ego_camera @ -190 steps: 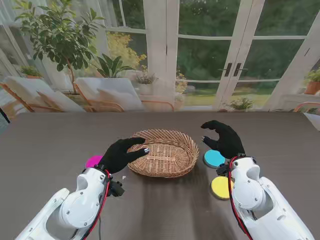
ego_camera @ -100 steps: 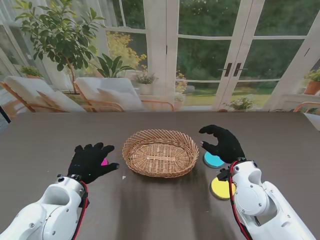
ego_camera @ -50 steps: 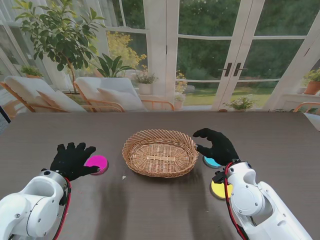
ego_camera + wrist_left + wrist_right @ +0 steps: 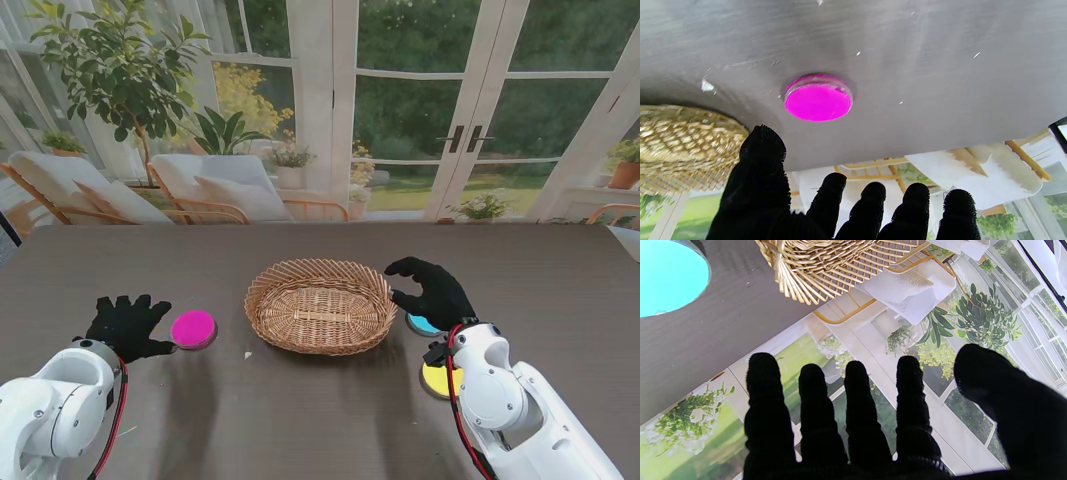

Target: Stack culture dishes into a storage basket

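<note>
Stand camera, looking down: a dark grey-brown wooden table (image 4: 320, 420) holds an oval woven wicker storage basket (image 4: 320, 305) at its centre, with nothing visible inside it. To the left of the basket, set apart from it, a round magenta culture dish (image 4: 193, 328) lies flat on the table. The left robot hand (image 4: 128, 325), in a black glove on a white arm, sits just left of the magenta dish with its fingers spread apart and holding nothing; whether the thumb touches the dish cannot be told from this view. On the right side of the basket, the right robot hand (image 4: 432, 290), also black-gloved, hovers close to the basket rim with its fingers apart and gently curled, holding nothing. A round cyan culture dish (image 4: 420, 324) lies partly hidden under it, and a round yellow culture dish (image 4: 437, 378) lies nearer to the robot, partly covered by the white wrist.

Left wrist camera: the magenta dish (image 4: 818, 97) rests on the table ahead of the spread black fingertips (image 4: 873, 190), clear of them, with the basket (image 4: 683, 140) edge to one side.

Right wrist camera: five separated fingers (image 4: 857, 400), the cyan dish (image 4: 670, 276) and the basket wall (image 4: 826, 266) are in view.
</note>
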